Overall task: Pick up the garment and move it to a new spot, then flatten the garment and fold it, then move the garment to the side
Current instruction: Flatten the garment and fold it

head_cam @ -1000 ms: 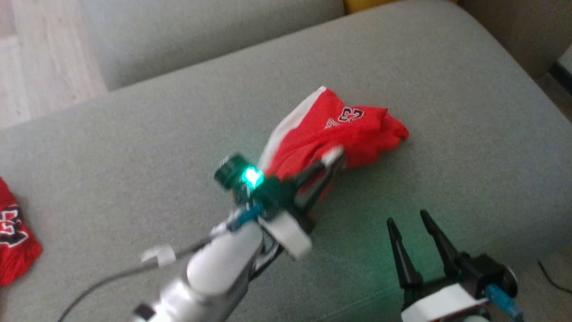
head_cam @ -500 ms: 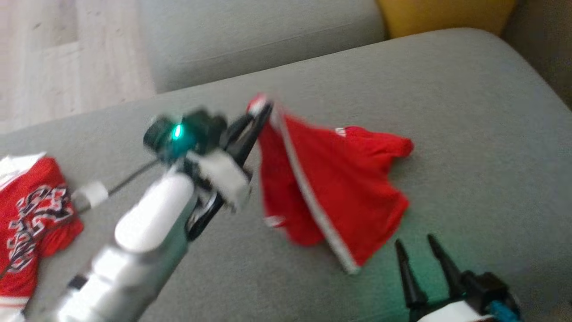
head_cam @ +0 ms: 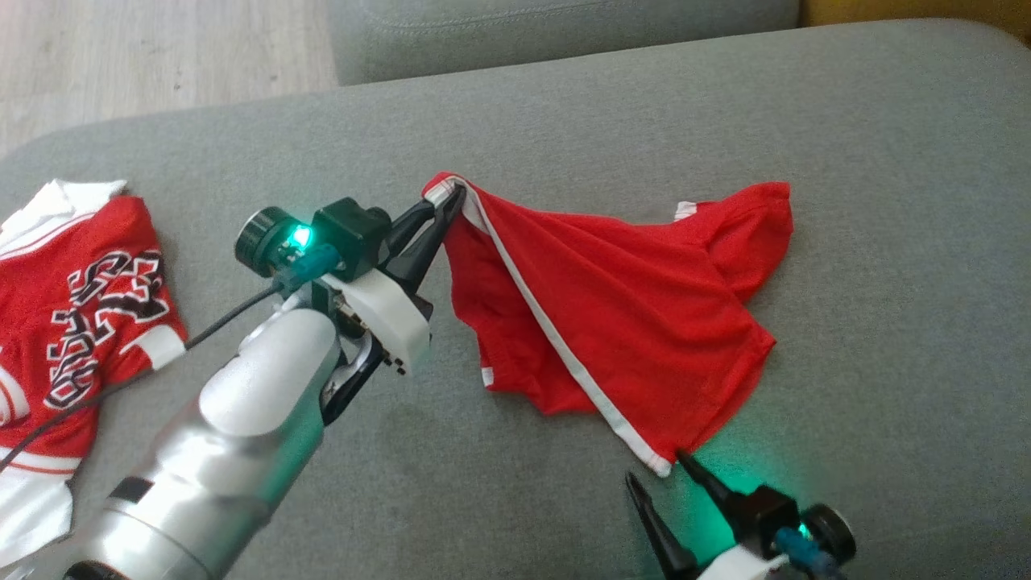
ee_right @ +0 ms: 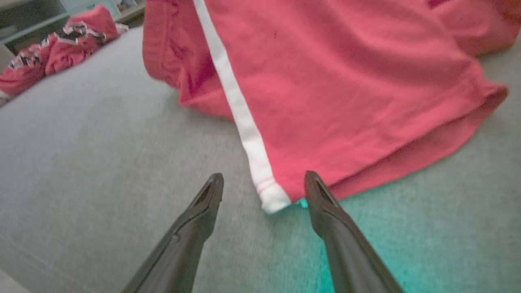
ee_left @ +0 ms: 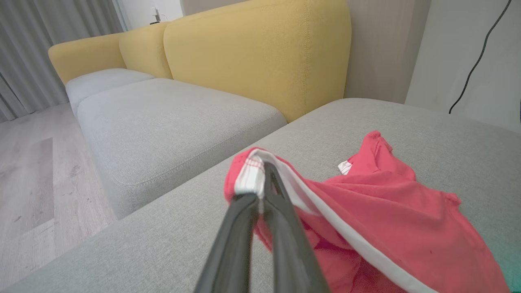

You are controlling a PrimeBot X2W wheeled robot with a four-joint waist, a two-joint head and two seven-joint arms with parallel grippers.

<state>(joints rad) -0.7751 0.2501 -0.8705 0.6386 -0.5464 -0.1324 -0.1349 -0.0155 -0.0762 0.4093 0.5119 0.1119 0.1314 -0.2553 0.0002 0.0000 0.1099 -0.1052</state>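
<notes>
The garment (head_cam: 636,306) is a pair of red shorts with a white side stripe, spread on the grey sofa cushion (head_cam: 564,113). My left gripper (head_cam: 453,196) is shut on its white-trimmed corner (ee_left: 250,179), holding that corner up above the cushion. The rest of the garment (ee_left: 386,219) trails down to the right. My right gripper (head_cam: 654,473) stands open at the near hem corner (ee_right: 273,199), which lies between its two fingertips (ee_right: 313,183) without being clamped. The garment (ee_right: 325,81) spreads out beyond the right gripper (ee_right: 262,181).
A red jersey with black-and-white lettering (head_cam: 72,314) lies at the cushion's left end, also seen far off (ee_right: 53,53). A second grey seat (ee_left: 163,118) and yellow backrests (ee_left: 252,49) stand beyond. Wooden floor (head_cam: 161,56) lies past the cushion's left edge.
The left gripper has drawn the bunched garment leftward, so it has unfurled into a spread sheet. The right gripper now stands at the near hem corner. The head camera has shifted.
</notes>
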